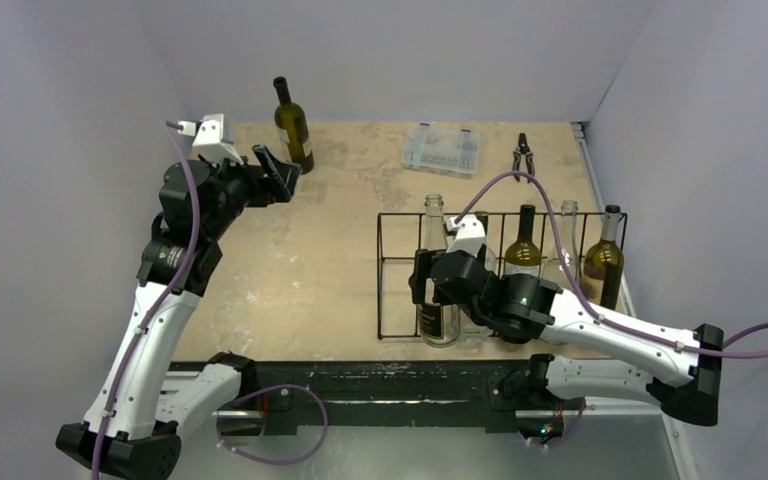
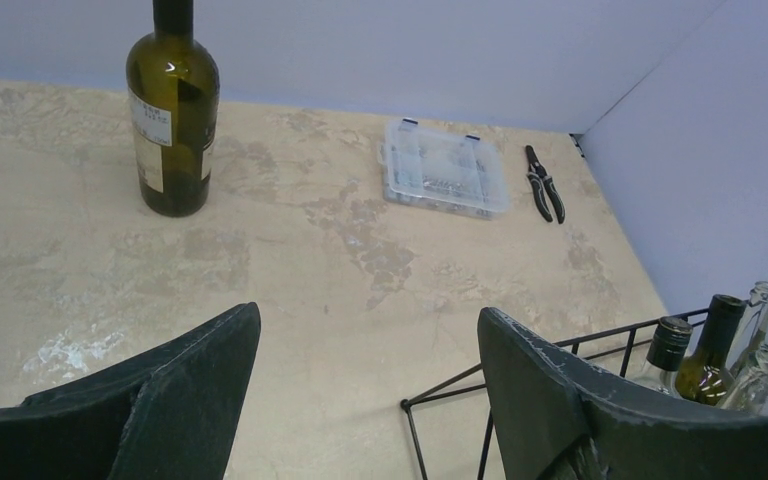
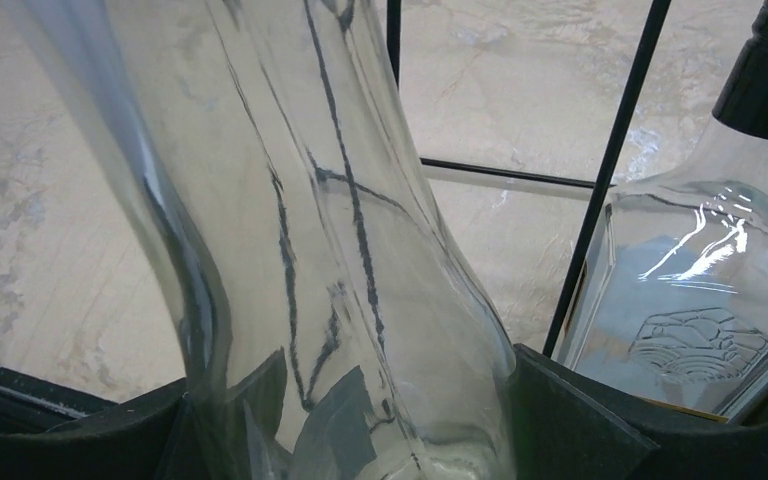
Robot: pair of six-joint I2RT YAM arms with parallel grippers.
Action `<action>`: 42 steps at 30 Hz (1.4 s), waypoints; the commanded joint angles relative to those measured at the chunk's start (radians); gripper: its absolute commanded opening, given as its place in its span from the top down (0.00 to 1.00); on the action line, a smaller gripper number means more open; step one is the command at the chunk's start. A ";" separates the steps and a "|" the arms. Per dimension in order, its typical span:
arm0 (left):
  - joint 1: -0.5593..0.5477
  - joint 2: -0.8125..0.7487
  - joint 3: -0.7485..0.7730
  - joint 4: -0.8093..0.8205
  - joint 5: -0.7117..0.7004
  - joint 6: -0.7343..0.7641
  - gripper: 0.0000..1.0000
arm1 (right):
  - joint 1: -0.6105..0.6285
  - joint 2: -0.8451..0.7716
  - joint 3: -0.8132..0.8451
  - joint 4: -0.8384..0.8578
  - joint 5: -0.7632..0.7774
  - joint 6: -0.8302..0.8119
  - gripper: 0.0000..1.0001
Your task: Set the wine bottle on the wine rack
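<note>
Right claw [image 3: 350, 440] tight around clear wine bottle [image 3: 310, 250], label [image 1: 436, 322] illegible; left claw [image 2: 370, 400] wide open.

Robotics lab test cell. A worn tan table [image 1: 330, 250] is boxed in by bare pale-violet walls [image 1: 410, 50] on three sides. A black wire wine rack [image 1: 379, 275] stands on it. Nearer than the rack, a white-and-black left arm [image 1: 150, 340] and right arm [image 1: 610, 328] are bolted to a black rail [image 1: 380, 385], trailing purple cables [image 1: 197, 200]. Beyond the rack lie a clear plastic box [image 1: 444, 148] and pliers [image 1: 523, 155].
</note>
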 commanded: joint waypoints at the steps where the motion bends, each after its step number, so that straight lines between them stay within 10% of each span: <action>1: -0.004 -0.009 0.026 0.023 0.024 -0.017 0.21 | 0.004 0.016 0.010 0.097 0.093 0.083 1.00; 31: 0.006 -0.008 0.027 0.023 0.042 -0.039 0.22 | 0.004 0.200 -0.096 0.152 0.244 0.219 1.00; 42: 0.013 -0.010 0.019 0.036 0.057 -0.049 0.22 | 0.004 0.232 -0.094 0.096 0.252 0.298 0.62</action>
